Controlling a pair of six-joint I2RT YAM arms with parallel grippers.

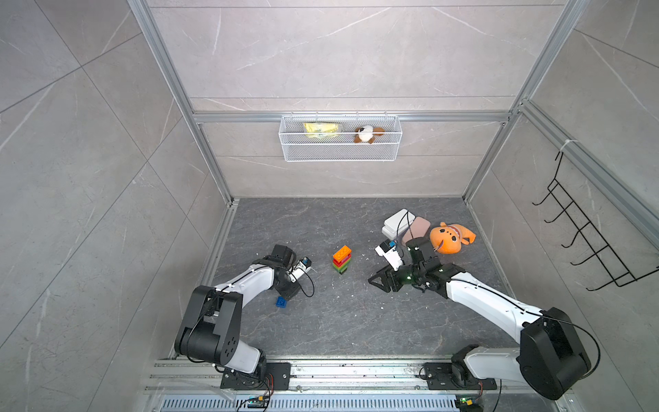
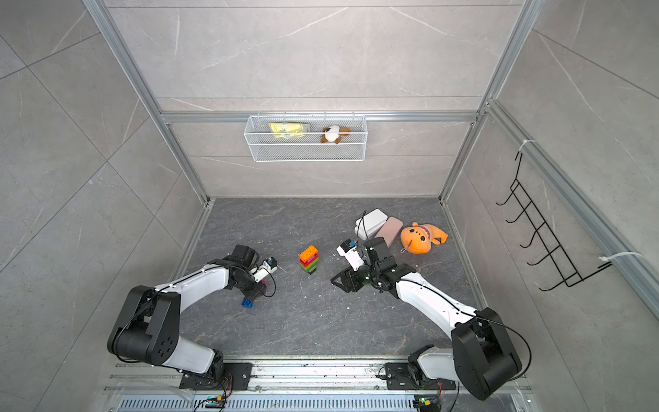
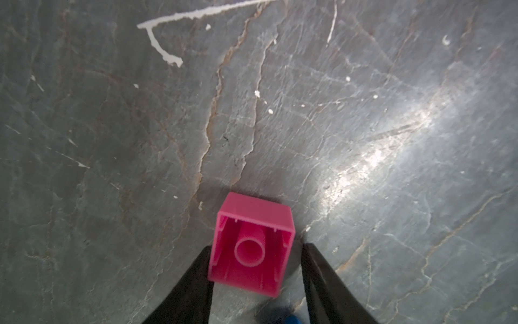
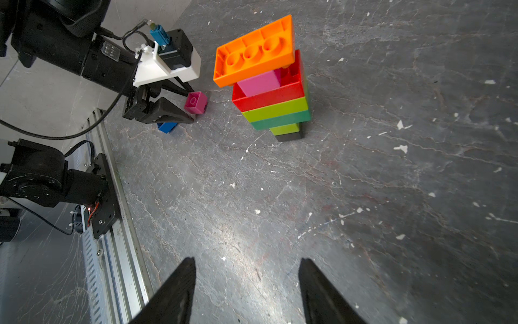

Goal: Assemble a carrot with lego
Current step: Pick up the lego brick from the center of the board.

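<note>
Left gripper (image 3: 256,246) is low over the surface (image 1: 342,321) with its jaws either side of a loose pink brick (image 3: 249,261). One finger touches the brick, but a gap shows at the other, so we record it as open and not yet gripping. Right gripper (image 4: 247,261) is open and empty, to the right of the carrot (image 1: 342,259) and apart from it. We judge the step in hand to be picking up the pink brick for the carrot's wide end. The brick shows its hollow underside to the left wrist camera and appears to lie upside down. The next move therefore calls for a square closure on both side walls, then a lift and a turn to line the brick up with the stack. The carrot stands mid-surface between the two arms, tip down. From the bottom it runs black, lime, dark green, lime and red, then a pink piece, with a wide orange brick (image 4: 255,50) on top, hollow side up and overhanging the layers beneath. On so narrow a foot we expect it to topple under a sideways push. A blue brick (image 1: 281,302) lies just beside the left gripper on its near side, unused.
</note>
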